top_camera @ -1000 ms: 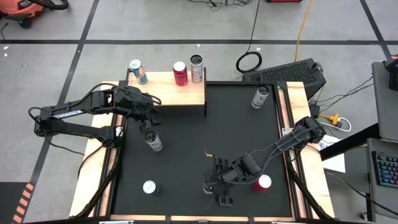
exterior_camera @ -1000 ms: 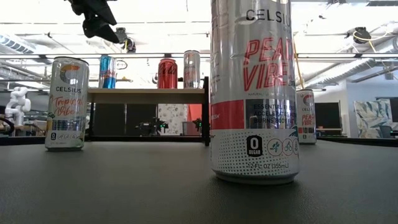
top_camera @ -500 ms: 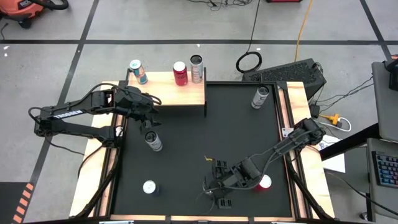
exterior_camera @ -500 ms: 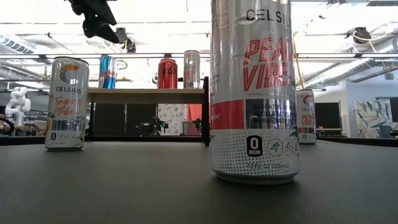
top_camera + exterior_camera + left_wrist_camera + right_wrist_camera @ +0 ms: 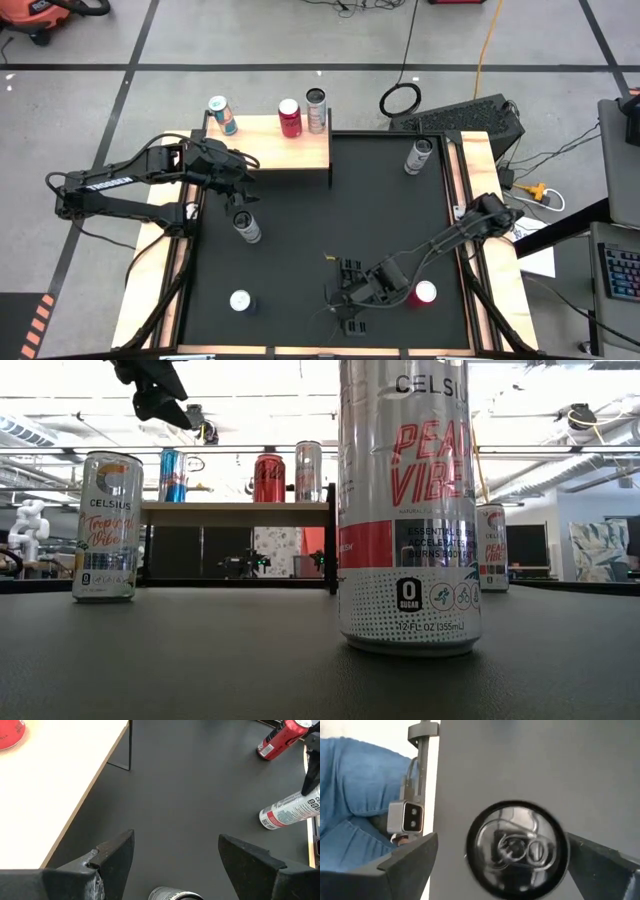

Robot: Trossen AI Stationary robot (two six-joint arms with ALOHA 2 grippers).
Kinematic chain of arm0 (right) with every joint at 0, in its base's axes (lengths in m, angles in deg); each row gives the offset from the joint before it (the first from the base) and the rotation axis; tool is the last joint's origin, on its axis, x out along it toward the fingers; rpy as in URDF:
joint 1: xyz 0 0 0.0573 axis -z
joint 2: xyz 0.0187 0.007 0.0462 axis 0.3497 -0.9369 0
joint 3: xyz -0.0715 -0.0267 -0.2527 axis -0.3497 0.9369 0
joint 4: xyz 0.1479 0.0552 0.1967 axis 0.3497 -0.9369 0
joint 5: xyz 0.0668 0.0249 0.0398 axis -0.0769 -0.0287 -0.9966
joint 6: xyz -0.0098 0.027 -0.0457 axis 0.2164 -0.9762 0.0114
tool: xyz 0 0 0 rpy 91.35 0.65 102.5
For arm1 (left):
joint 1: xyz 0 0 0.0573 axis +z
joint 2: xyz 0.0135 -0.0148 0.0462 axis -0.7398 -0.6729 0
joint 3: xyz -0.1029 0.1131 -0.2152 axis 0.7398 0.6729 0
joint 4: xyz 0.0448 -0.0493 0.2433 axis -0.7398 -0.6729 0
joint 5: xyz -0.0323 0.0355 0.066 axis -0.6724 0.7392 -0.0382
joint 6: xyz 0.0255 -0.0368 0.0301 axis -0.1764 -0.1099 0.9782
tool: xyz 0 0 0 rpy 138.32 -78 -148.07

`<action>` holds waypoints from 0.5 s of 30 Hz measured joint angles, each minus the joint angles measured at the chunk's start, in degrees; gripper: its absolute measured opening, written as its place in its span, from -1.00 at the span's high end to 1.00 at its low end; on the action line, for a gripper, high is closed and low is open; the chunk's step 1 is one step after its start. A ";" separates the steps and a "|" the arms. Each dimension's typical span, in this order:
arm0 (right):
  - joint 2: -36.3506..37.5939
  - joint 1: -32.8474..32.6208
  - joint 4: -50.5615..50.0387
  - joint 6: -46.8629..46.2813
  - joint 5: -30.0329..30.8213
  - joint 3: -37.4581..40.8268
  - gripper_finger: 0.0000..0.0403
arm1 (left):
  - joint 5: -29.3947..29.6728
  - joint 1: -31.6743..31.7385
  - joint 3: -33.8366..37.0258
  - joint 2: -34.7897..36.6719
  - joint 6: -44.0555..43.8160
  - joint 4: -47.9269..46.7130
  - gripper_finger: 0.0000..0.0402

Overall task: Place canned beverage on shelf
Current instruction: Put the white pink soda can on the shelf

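The light-wood shelf [image 5: 262, 152] stands at the table's far left and carries a blue can [image 5: 222, 115], a red can [image 5: 290, 118] and a silver can [image 5: 316, 108], all upright. My left gripper [image 5: 243, 198] hangs open and empty above an upright Tropical Vibe can [image 5: 248, 229], whose top shows between its fingers [image 5: 175, 895]. My right gripper [image 5: 347, 300] is open near the table's near edge, pointing down over an upright Peach Vibe can [image 5: 405, 510]. In the right wrist view its fingers stand on either side of the can's top [image 5: 517, 851]. The gripper hides this can in the high view.
Three more cans stand upright on the black mat: a white-topped one [image 5: 240, 300] at the near left, a red-topped one [image 5: 425, 293] beside my right arm, and a Peach Vibe can [image 5: 418, 156] at the far right. Blue cloth [image 5: 360, 795] shows beyond the near edge.
My right arm has shifted a little toward the table's left and near edges, carrying its gripper over the Peach Vibe can. The cans have stayed where they were.
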 joint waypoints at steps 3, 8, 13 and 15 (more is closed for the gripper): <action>-0.44 0.80 0.09 -0.84 0.02 0.00 -0.97 | 0.00 0.00 0.00 0.00 0.02 0.00 -0.45; -1.65 1.72 -0.21 -1.39 -1.28 0.02 -0.96 | 0.00 0.02 0.00 0.00 0.04 -0.02 -0.45; -2.45 1.99 -0.42 -1.49 -3.13 0.00 -0.96 | 0.00 0.00 0.00 0.00 0.13 -0.02 -0.45; -2.67 1.97 -0.99 -1.59 -3.17 0.00 -0.96 | 0.00 0.01 0.00 -0.02 0.12 -0.04 -0.45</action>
